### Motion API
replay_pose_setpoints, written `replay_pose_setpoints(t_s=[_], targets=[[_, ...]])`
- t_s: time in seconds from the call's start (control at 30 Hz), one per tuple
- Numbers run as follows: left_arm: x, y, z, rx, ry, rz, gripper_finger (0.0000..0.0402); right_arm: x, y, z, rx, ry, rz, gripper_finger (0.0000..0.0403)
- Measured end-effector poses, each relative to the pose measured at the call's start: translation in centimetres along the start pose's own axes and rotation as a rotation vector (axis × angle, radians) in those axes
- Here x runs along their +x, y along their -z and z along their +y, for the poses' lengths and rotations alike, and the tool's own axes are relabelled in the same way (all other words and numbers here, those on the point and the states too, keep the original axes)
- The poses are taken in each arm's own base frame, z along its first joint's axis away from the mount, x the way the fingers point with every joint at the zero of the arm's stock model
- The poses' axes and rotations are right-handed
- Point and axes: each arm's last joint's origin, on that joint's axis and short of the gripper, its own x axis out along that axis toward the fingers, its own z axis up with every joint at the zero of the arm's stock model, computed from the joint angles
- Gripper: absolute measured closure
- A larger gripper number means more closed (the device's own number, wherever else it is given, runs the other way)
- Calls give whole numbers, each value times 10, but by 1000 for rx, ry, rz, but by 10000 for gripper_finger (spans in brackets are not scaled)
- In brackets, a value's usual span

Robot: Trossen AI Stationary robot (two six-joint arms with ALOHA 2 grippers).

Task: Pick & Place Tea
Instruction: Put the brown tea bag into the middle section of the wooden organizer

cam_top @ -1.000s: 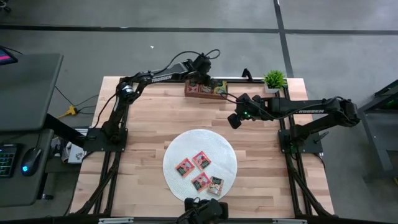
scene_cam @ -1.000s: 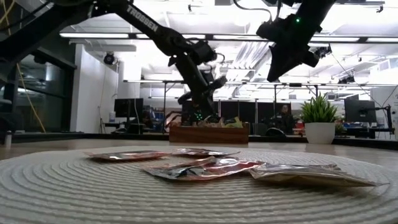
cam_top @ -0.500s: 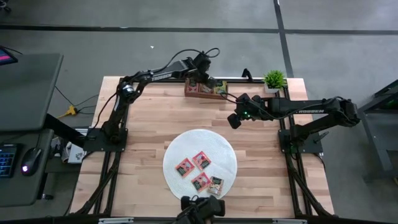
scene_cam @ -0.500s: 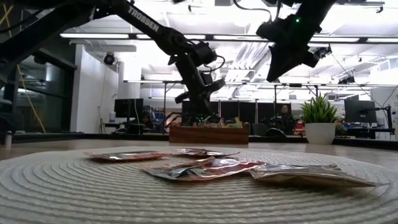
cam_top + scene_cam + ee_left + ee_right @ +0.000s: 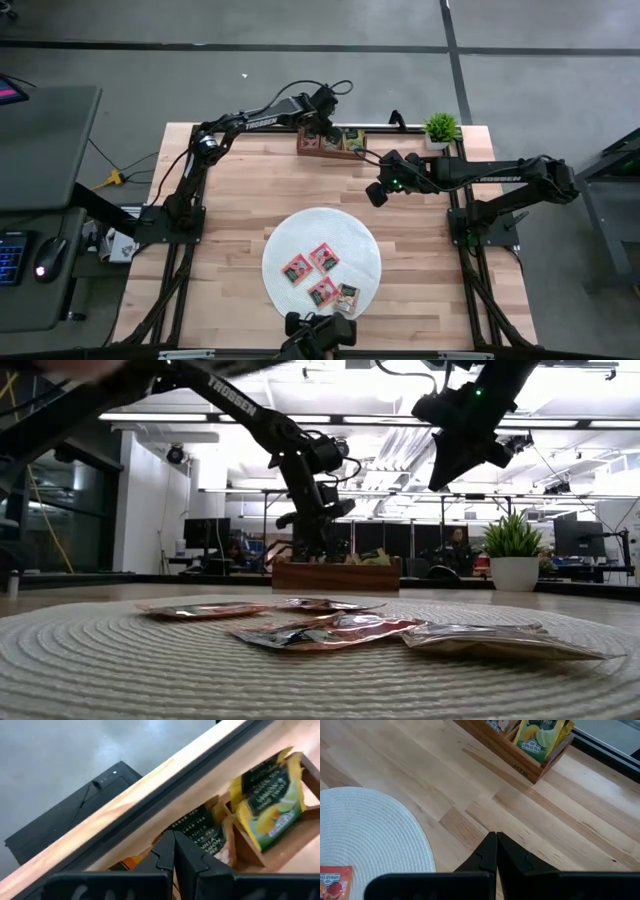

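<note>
Several red tea packets lie flat on the round white mat, and they also show in the low view as tea packets. More tea stands upright in the wooden tray at the far edge: a black packet and yellow-green packets. My left gripper is shut and slants down over the tray, its tips in front of the black packet. In the low view my left gripper is just above the tray. My right gripper hangs shut above bare table right of centre. My left gripper's shut fingertips stand right at the black packet's top edge, slanting down from the near side. I cannot tell whether they touch it. Nothing shows between the fingers.
A small potted plant stands at the far right corner beside the tray. Bare wood lies between the mat and the tray. The mat's edge and one red packet show below my right gripper.
My left gripper has tipped more steeply down over the tray and rolled a little, staying shut. The packets on the mat have not moved.
</note>
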Motion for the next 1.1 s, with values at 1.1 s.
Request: replay_pose_setpoints(t_s=[1.1], targets=[[-146, -32, 12, 589, 232, -84, 401, -76, 11, -44, -122, -124, -32, 402]])
